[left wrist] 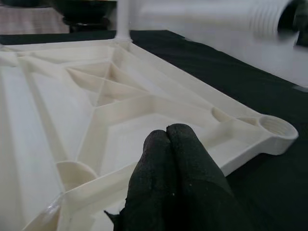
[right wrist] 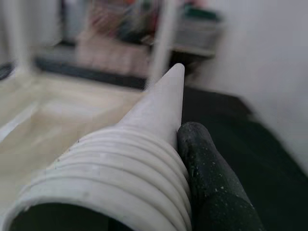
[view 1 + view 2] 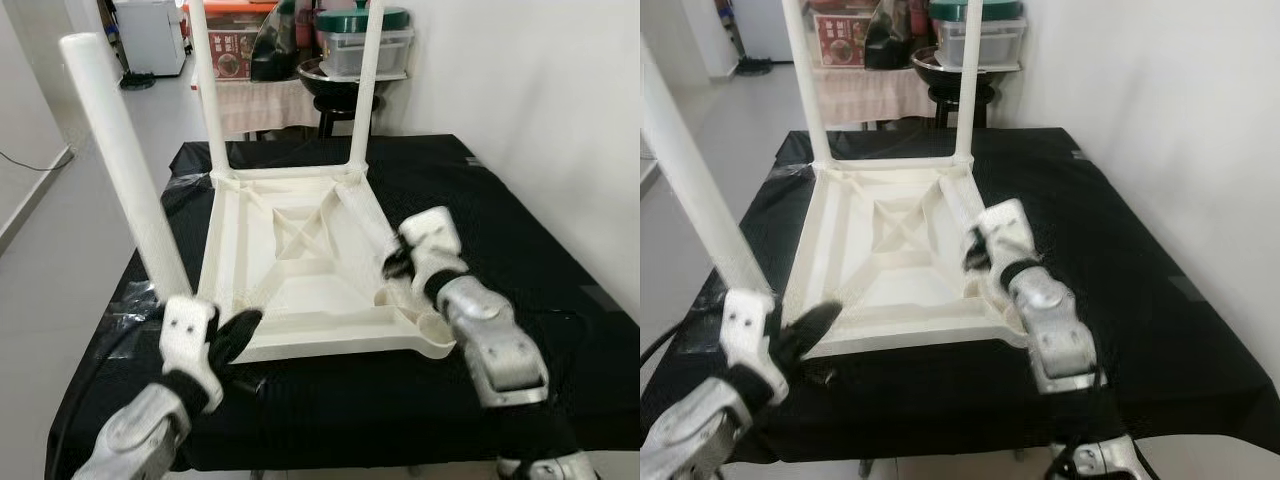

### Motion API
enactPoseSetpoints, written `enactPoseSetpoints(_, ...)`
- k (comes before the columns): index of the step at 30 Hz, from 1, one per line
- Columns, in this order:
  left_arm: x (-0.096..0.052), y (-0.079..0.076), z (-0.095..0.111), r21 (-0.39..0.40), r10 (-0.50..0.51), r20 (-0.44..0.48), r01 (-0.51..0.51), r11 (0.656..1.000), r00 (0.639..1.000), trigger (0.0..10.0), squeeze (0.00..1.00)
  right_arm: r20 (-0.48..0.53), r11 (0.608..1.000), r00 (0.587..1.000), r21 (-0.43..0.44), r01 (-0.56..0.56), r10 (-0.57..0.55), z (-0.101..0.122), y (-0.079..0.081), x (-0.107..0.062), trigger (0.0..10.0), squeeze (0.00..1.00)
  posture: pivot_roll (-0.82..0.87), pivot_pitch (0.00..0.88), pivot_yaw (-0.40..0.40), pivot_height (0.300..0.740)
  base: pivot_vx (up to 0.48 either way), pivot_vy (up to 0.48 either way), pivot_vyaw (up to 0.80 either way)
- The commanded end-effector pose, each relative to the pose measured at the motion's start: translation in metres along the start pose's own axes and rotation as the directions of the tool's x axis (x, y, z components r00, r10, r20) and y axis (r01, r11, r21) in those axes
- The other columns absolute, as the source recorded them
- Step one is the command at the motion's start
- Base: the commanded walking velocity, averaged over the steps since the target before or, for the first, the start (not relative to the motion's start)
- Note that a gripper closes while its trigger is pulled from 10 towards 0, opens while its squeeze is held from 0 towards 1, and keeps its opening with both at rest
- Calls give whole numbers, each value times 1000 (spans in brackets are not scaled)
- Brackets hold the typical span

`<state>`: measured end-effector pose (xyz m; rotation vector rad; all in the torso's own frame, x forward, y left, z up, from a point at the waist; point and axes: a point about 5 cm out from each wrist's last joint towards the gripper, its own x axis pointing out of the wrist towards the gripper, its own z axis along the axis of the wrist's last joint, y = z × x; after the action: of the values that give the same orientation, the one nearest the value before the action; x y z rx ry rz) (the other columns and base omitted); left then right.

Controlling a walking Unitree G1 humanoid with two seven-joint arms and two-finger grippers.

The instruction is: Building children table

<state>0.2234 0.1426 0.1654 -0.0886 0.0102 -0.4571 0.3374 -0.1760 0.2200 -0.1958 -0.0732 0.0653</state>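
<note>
An upturned white plastic children's tabletop (image 3: 300, 270) lies on a table draped in black cloth (image 3: 520, 230), with three legs already standing in its corners. The right gripper (image 3: 400, 262) grasps the fourth leg (image 2: 144, 144) near its threaded end, holding it above the tabletop beside the empty near-right socket (image 1: 278, 129). The left gripper (image 3: 235, 335), fingers clenched together, rests at the tabletop's near edge.

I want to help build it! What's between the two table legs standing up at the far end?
Nothing stands between the two far legs; just the table top's far rim, seen in the left eye view.
</note>
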Motion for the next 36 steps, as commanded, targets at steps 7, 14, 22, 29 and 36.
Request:
enactPoseSetpoints(7,15,-11,9,-31,-96,42,98,995,994,10000,0,176,947,981,321,19,-79,25,-13,-1,0,0,-31,0,-11,740,0,0,0)
enactPoseSetpoints(14,22,-17,15,-55,-122,84,127,990,989,10000,0,229,884,972,465,-56,-59,28,-9,-2,3725,0,-32,0,-10,740,0,0,0)
enactPoseSetpoints(22,34,-33,24,-94,-235,138,249,964,962,10000,0,429,649,876,606,-461,222,27,49,-14,10000,0,-24,0,-7,740,0,-420,0)
enactPoseSetpoints(29,37,-37,24,-94,-267,131,280,955,955,10000,0,436,631,878,628,-455,200,24,45,-13,10000,0,-23,0,-8,740,0,-480,0)
enactPoseSetpoints(36,50,-39,39,-117,-264,195,289,950,945,10000,0,457,616,875,647,-449,159,21,35,-13,10000,0,-29,0,-2,740,0,-206,0)
